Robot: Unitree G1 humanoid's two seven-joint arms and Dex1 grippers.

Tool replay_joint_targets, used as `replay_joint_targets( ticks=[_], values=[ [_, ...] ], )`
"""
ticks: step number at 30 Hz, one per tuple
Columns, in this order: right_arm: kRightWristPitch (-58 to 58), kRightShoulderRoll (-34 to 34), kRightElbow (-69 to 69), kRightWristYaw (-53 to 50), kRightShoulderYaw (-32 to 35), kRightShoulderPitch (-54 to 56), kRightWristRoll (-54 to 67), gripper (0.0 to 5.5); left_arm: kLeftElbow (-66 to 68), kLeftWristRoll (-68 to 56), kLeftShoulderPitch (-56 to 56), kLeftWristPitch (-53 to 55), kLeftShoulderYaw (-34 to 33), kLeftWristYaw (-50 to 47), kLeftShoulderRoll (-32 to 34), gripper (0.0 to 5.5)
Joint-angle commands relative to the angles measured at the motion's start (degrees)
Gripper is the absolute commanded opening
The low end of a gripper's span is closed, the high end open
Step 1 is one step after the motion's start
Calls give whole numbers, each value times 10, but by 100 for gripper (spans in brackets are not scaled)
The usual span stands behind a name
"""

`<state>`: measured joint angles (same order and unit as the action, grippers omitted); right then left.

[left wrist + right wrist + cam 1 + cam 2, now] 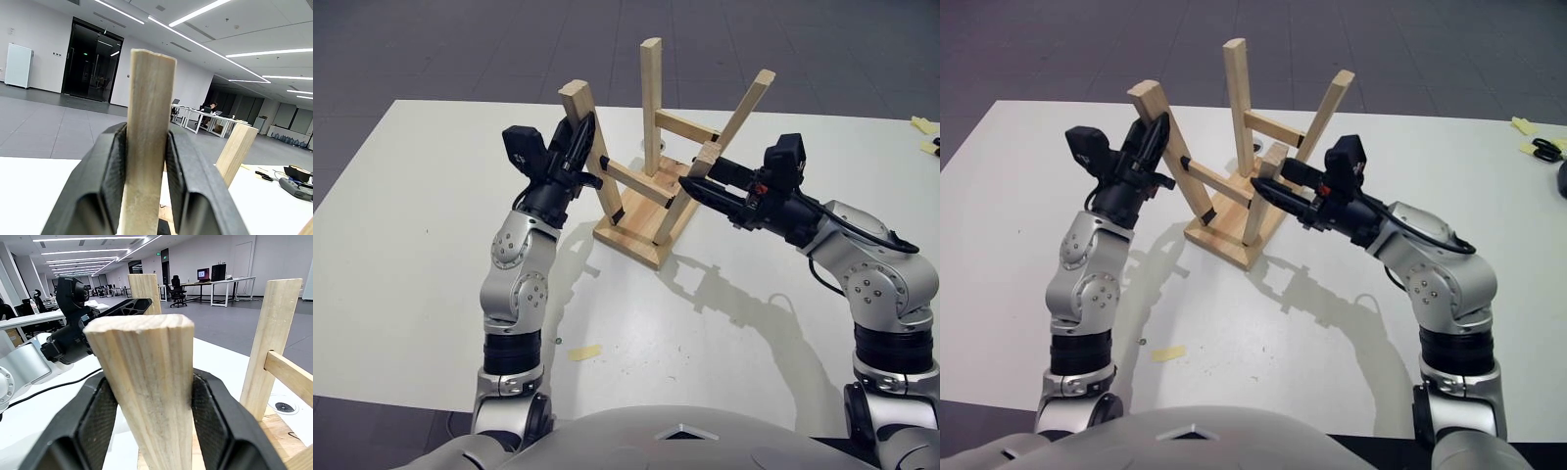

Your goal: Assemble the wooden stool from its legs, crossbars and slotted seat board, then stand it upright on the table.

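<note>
L pincer (146,142) on leg (579,102); tbl (411,245), office (210,116)

One stool (646,186) has four legs (651,78), two crossbars (634,180) in sight and one seat board (631,238). Two grippers flank it: left gripper (586,137) at 9 o'clock, right gripper (697,182) at 3.

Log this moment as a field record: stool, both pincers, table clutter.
stool: assembled, upside down, legs pointing up
seat board: down on the table
left pincer: shut on the left leg, below its end
right pincer: shut on the near-right leg, below its end
clutter: tape scrap near the table's front edge
task status: stool not yet stood upright
</note>
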<state>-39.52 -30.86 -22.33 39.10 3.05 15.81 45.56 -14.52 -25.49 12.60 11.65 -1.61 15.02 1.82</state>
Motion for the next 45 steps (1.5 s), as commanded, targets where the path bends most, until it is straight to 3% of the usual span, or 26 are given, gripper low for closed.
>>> replay_joint_targets(
  ticks=[1, 17, 41, 45],
  values=[
    [-38, 7, 12, 18, -36, 5, 12, 218, 32, 2, -12, 5, 42, 33, -13, 102],
    [-38, 24, -2, 4, -43, -8, 8, 218, 114, 1, 72, -9, 26, 37, -11, 102],
    [-41, 28, -3, -2, -36, -9, 15, 218, 69, 33, 17, -11, 55, 47, 10, 102],
    [-44, 31, -5, -5, -35, -8, 19, 307, 65, 37, 14, -12, 57, 44, 7, 102]
  ],
)
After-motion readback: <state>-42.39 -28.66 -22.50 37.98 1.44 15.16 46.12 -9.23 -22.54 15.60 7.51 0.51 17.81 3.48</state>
